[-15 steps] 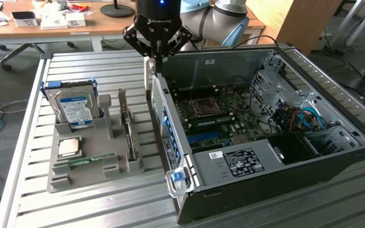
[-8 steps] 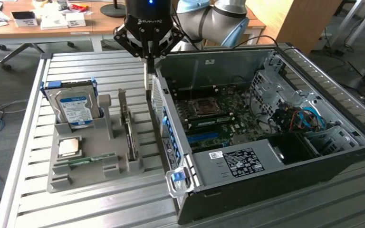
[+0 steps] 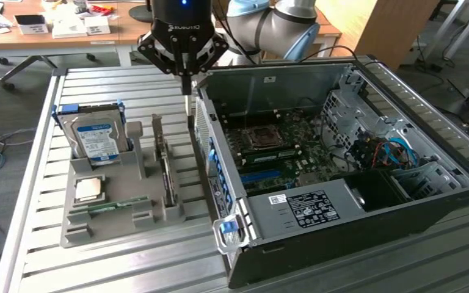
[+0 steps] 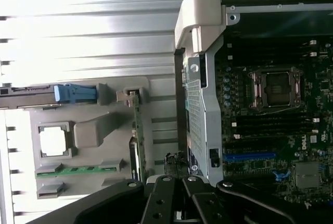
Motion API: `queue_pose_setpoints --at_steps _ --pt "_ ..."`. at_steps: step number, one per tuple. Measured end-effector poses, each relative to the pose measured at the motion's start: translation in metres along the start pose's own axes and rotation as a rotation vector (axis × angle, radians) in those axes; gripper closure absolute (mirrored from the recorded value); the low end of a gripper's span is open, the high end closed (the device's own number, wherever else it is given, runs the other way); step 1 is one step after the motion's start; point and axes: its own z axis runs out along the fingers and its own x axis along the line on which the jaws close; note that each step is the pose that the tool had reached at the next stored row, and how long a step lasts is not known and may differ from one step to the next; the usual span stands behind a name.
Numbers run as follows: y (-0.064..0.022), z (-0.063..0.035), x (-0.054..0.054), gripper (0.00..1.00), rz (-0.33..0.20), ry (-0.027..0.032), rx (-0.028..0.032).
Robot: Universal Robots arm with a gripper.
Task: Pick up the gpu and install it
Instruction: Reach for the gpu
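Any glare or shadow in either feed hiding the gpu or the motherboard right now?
Wrist view: glare washes out the slatted table and the CPU; the gpu edge is readable; the motherboard sits in shade. Exterior view: even light, no glare on the gpu; the computer case interior is dim but legible.

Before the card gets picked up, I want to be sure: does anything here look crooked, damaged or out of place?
Nothing stands out. The graphics card stands upright in its slot in the grey holder, and the hard drive stands beside it. The shut gripper hangs above the gap between holder and computer case.
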Motion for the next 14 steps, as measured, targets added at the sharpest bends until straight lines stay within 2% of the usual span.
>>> queue_pose_setpoints --at_steps 6,14 --pt "-0.0006 -0.0002 0.0084 0.89 0.0 0.0 0.0" --pt "-0.0007 -0.0002 0.0094 0.89 0.0 0.0 0.0"
